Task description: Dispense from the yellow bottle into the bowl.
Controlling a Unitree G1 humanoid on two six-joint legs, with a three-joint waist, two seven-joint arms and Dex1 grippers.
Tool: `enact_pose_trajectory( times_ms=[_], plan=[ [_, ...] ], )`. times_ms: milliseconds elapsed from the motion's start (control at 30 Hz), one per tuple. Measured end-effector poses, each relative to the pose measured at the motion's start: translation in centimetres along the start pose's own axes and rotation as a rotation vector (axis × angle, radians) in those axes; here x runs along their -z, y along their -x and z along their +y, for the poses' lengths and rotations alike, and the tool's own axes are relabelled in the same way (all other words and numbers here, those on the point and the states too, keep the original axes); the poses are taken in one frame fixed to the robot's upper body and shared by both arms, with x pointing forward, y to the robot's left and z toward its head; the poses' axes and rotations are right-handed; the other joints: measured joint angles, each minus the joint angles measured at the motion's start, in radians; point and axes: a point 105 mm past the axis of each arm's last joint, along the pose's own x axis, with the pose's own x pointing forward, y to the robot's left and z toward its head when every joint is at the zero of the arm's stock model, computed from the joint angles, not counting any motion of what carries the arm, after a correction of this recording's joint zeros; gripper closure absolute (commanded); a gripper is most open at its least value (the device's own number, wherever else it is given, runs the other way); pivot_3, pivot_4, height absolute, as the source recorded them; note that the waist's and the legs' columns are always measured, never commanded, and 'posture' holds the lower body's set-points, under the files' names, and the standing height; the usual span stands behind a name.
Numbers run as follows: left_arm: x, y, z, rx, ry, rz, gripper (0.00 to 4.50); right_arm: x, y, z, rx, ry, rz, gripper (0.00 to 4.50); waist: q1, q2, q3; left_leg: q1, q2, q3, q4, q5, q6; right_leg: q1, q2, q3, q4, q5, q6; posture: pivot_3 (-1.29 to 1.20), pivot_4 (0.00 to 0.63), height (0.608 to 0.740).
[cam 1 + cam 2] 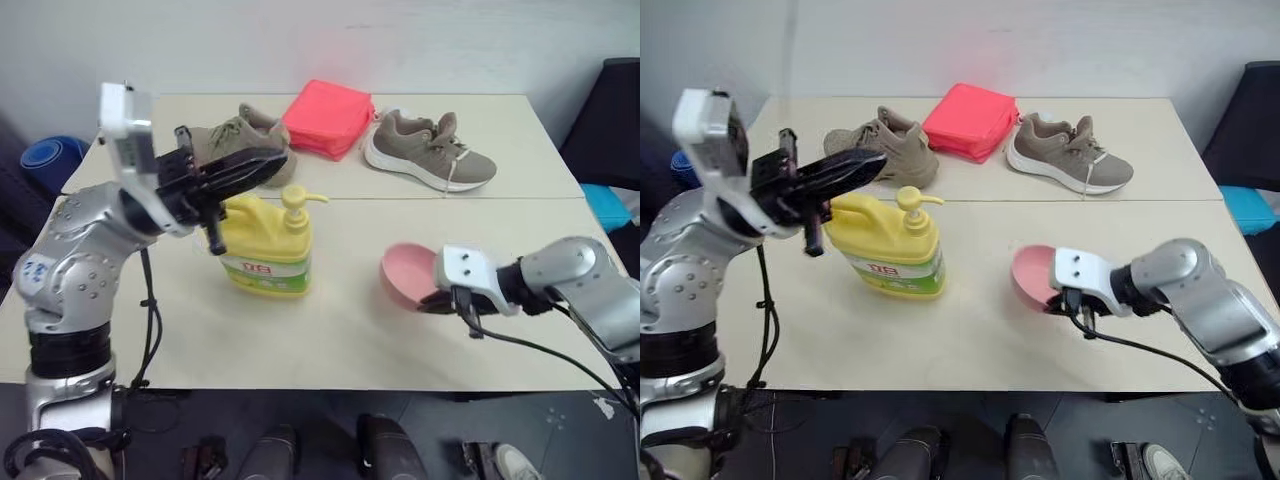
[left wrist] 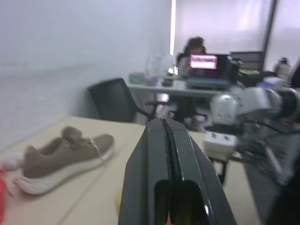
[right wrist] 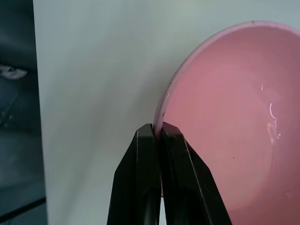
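The yellow bottle (image 1: 265,248) stands upright left of the table's middle, its pump top (image 1: 295,203) pointing right. My left gripper (image 1: 283,160) hovers just above and behind the pump, its fingers (image 2: 180,154) pressed together with nothing between them. The pink bowl (image 1: 404,274) is to the right of the bottle, held tilted above the table. My right gripper (image 3: 158,127) is shut on the bowl's rim (image 3: 165,101), one finger on each side of it.
Two grey-brown shoes (image 1: 245,140) (image 1: 430,152) and a pink-red folded cloth pad (image 1: 328,118) lie along the back of the table (image 1: 340,340). A black chair (image 1: 610,120) stands at the right, a blue object (image 1: 52,160) at the left. A person sits at a far desk (image 2: 194,49).
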Motion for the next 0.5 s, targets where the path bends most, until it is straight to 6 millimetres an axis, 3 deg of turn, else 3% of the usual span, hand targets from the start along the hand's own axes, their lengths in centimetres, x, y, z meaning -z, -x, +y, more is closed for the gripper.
enact_pose_trajectory(
  times_ms=[33, 133, 367, 400, 500],
  plan=[
    [0.3, 0.6, -0.4, 0.022, 0.018, 0.027, 4.48, 0.8, -0.2, 0.1, 0.007, -0.014, 0.014, 4.50, 0.000, 0.000, 0.000, 0.000, 0.000, 0.000, 0.002, 0.000, 0.000, 0.000, 0.000, 0.001, 0.002, 0.000, 0.000, 0.00, 0.150, 0.740],
    [3.1, 2.3, -1.8, 0.083, 0.033, 0.198, 3.92, 1.5, -0.4, -0.4, 0.060, 0.003, 0.000, 4.50, 0.001, 0.000, 0.000, 0.003, 0.000, 0.002, 0.005, 0.000, 0.000, 0.001, 0.000, 0.003, 0.005, 0.000, -0.001, 0.00, 0.150, 0.740],
    [7.8, 3.7, -4.2, 0.133, 0.040, 0.349, 1.81, 2.2, -1.5, -1.0, 0.178, 0.002, -0.112, 4.50, 0.015, 0.000, 0.000, 0.000, 0.000, -0.001, 0.006, -0.001, 0.000, 0.003, 0.000, 0.007, 0.002, 0.001, -0.001, 0.00, 0.150, 0.740],
    [8.1, 3.6, -4.3, 0.130, 0.046, 0.347, 1.50, 2.4, -1.6, -1.0, 0.190, -0.006, -0.123, 4.01, 0.017, 0.000, 0.000, 0.000, 0.000, -0.001, 0.007, -0.001, 0.000, 0.002, 0.000, 0.007, 0.003, 0.001, -0.001, 0.00, 0.150, 0.740],
    [8.5, 3.2, -4.7, 0.105, 0.052, 0.328, 0.63, 3.4, -1.9, -0.7, 0.216, -0.034, -0.160, 3.18, 0.023, 0.000, 0.000, 0.000, 0.000, 0.000, 0.007, -0.001, 0.000, 0.002, 0.000, 0.007, 0.004, 0.001, -0.001, 0.00, 0.150, 0.740]
  ],
)
